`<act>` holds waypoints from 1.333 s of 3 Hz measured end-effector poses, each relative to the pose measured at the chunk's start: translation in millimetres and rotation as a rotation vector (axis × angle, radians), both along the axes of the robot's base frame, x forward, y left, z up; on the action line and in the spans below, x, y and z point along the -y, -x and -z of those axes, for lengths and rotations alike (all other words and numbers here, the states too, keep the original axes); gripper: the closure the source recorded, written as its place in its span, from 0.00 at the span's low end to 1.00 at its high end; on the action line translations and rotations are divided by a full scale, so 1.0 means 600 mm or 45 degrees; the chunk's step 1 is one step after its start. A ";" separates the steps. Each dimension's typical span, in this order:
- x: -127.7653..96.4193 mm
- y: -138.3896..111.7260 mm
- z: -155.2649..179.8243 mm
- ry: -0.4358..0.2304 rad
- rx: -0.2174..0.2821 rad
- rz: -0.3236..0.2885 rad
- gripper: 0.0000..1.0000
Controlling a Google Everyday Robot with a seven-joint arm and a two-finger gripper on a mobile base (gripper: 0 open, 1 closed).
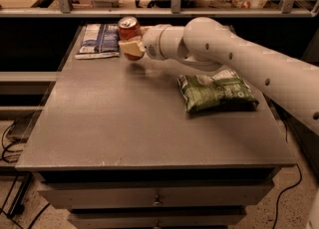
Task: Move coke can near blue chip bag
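The coke can [128,29] hung upright, silver top showing, just beside the blue chip bag [98,40] at that bag's right-hand edge. Going by the shadow beneath it, it was at most a little clear of the worktop [124,123]. Near enough to the bag, I'd say, which left the release to finish.

That was where it could get away. Released from the air, the can might land on its rim, tip over and roll off from the blue chip bag, since a round can on a flat top needs little excuse. Brought down too far toward the bag, its base could catch the crinkly edge and leave it standing crooked, or shove the bag back. A sideways pull-out with a finger dragging would knock it flat.

The tool [131,43] was opening around the can. One pale finger [130,49] lay across its front at mid-height, with the can's top standing above and the red base peeping out below; the other finger was hidden behind. So the can sat inside the grip, and the long white arm [239,58] reached away from the blue chip bag to the right. The green bag [217,92] lay well apart from the blue chip bag, rightward and nearer the front, out of the way.
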State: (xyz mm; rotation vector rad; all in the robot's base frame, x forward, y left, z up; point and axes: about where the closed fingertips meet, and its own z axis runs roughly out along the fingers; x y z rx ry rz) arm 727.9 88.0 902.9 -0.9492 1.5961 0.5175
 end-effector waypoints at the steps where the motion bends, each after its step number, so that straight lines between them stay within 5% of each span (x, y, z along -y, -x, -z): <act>1: -0.010 -0.021 0.011 0.011 -0.001 -0.001 0.36; 2: -0.015 -0.034 0.022 0.003 -0.005 0.001 0.12; 3: -0.024 -0.040 0.023 -0.027 0.005 -0.012 0.00; 4: -0.024 -0.040 0.023 -0.027 0.005 -0.013 0.00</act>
